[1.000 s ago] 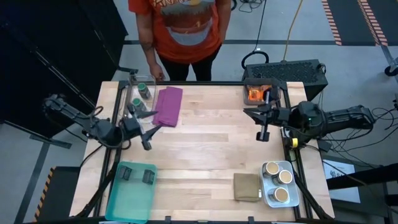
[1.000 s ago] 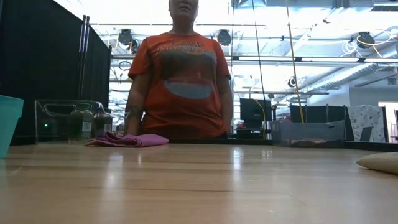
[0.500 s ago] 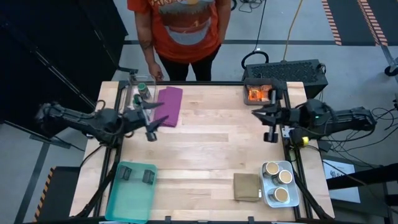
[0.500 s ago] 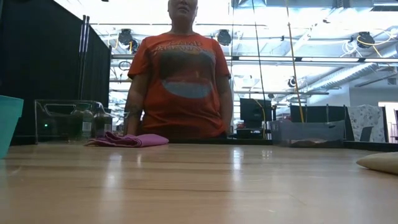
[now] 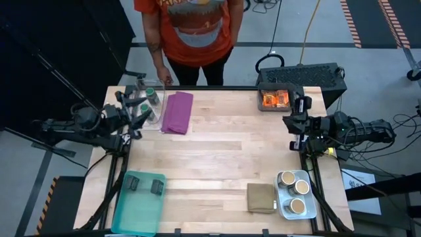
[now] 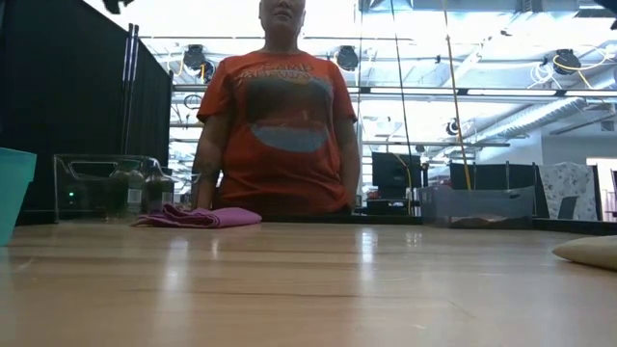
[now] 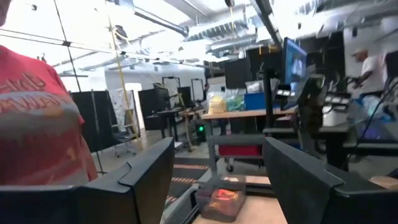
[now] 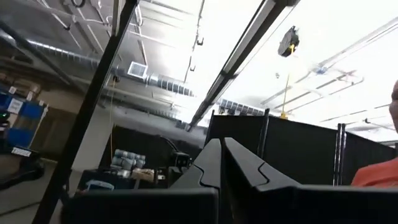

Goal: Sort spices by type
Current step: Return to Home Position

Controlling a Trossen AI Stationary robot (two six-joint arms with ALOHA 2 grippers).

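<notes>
Meanwhile, both arms had been drawn back to the bench (image 5: 217, 164) edges, left end effector (image 7: 217, 149) spread, right end effector (image 8: 222, 146) pressed together; sorting was judged finished.

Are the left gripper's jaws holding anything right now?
No, the left gripper shows its jaws wide apart with nothing between them.

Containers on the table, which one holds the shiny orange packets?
The small bin at the right corner nearest the person. The clear bin holds green-lidded jars, the teal bin dark blocks, the metal tray tan-topped cups.
</notes>
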